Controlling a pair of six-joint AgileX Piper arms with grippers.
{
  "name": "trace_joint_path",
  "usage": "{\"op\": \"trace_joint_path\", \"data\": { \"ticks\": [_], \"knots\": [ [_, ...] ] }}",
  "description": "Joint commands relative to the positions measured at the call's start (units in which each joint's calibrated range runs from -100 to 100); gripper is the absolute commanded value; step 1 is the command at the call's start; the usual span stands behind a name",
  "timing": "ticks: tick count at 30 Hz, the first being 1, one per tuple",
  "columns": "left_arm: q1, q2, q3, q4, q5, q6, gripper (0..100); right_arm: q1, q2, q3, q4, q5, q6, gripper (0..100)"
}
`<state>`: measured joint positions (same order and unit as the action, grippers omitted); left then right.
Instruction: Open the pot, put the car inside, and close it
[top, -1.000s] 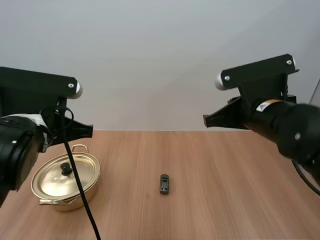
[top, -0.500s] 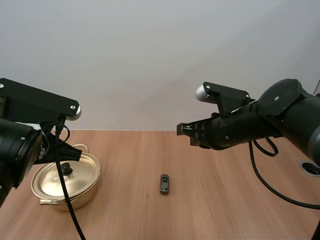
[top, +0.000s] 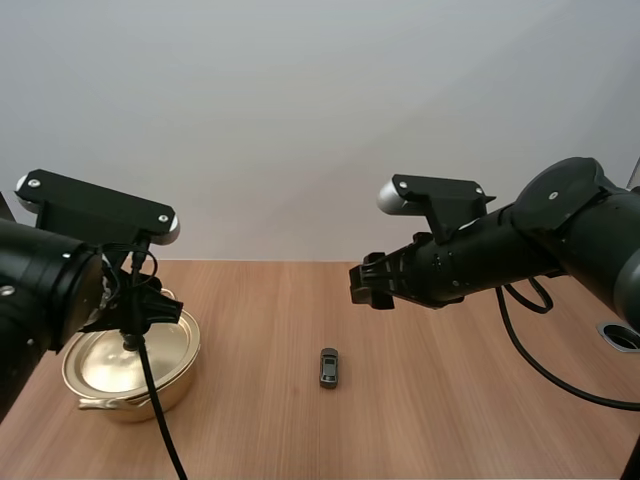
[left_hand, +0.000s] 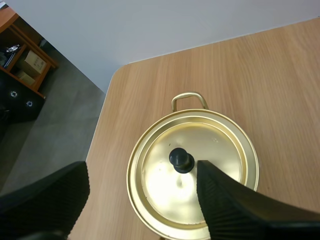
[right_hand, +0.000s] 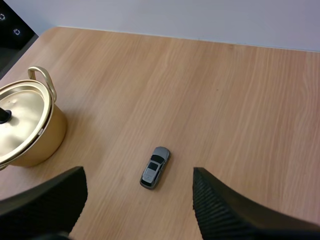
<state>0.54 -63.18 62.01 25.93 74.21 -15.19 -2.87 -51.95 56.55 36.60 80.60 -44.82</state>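
- Pot (top: 130, 362): brass-coloured, stood lower left of high view on worktop (top: 460, 400); lid (left_hand: 192, 172) seated, unopened.
- Left gripper (left_hand: 142, 176): fingers spread wide, empty; held above lid knob (left_hand: 181, 159), presumably to lift it.
- Car (top: 329, 367): lay lower centre, well apart from pot.
- Right gripper (right_hand: 139, 176): spread wide, empty; held over car, probably for pickup.

The pot (top: 183, 372) and its lid (left_hand: 220, 165) are shiny gold, the knob (left_hand: 181, 159) black. The car (right_hand: 154, 168) is grey with dark windows; the tabletop (top: 450, 400) is light brown wood grain.
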Motion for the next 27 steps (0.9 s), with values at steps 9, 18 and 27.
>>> {"op": "trace_joint_path", "data": {
  "ticks": [9,18,27],
  "knots": [
    [0.08,9.2,4.7,13.2,-10.0,-14.0,100,0.0,0.0,0.0,0.1,0.6,0.0,100],
    [0.08,19.0,4.7,13.8,-14.0,-19.1,100,0.0,0.0,0.0,0.1,0.6,0.0,100],
    [0.08,25.8,4.7,12.3,-17.9,-23.4,100,0.0,-0.1,0.0,0.2,0.6,0.0,100]
  ]
}}
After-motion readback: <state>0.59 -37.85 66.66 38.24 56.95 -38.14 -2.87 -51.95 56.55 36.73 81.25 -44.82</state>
